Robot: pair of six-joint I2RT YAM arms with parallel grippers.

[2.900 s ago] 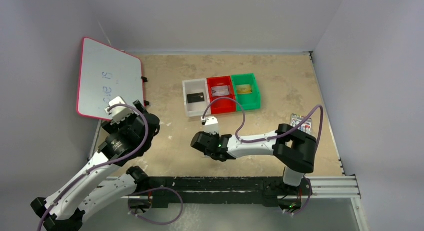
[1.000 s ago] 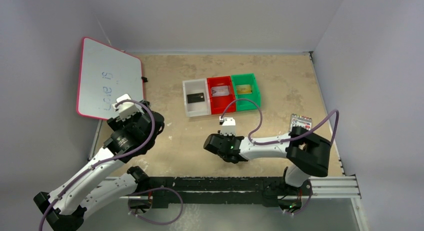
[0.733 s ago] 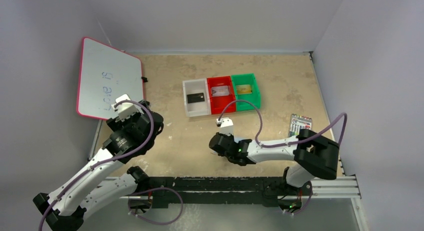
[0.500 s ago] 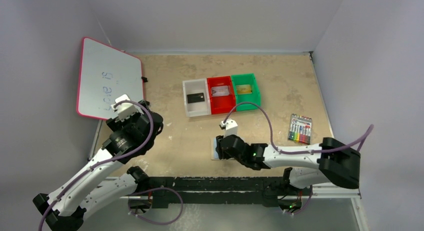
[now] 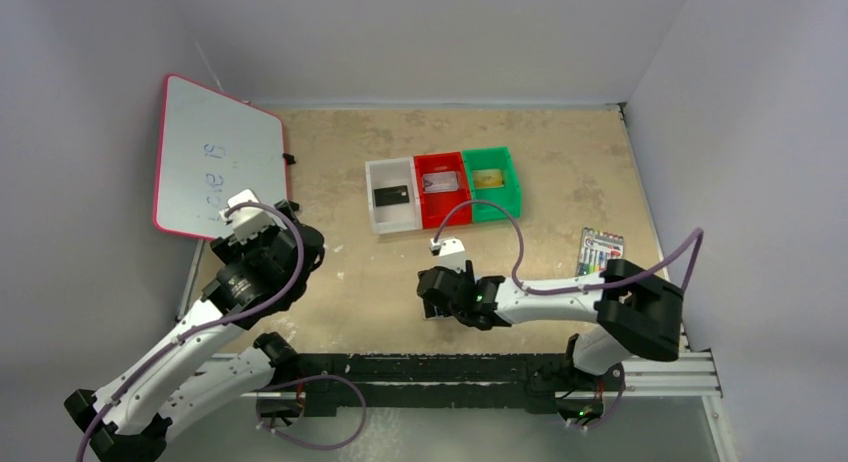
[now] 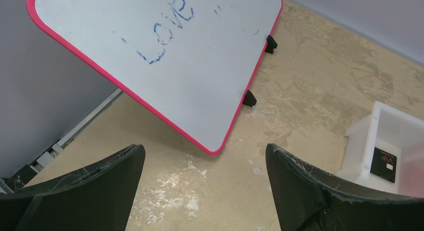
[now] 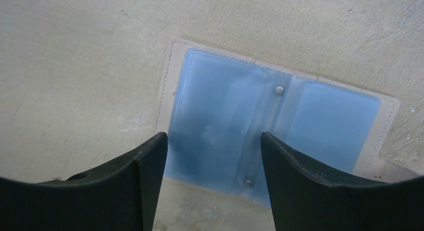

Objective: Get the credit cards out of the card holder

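While the right jaws stand spread above it, the card holder (image 7: 270, 136) lies open and flat on the desk (image 5: 560, 162), its two blue panels showing in the gap between them. Well ahead of those jaws, three cards sit in bins: a black card (image 5: 391, 195) in the white bin (image 5: 393, 223), a silvery card (image 5: 441, 183) in the red bin (image 5: 446, 218), and a gold card (image 5: 488, 178) in the green bin (image 5: 498, 212). The left jaws, also spread, hang over the desk, with a whiteboard (image 6: 165, 56) ahead of them.
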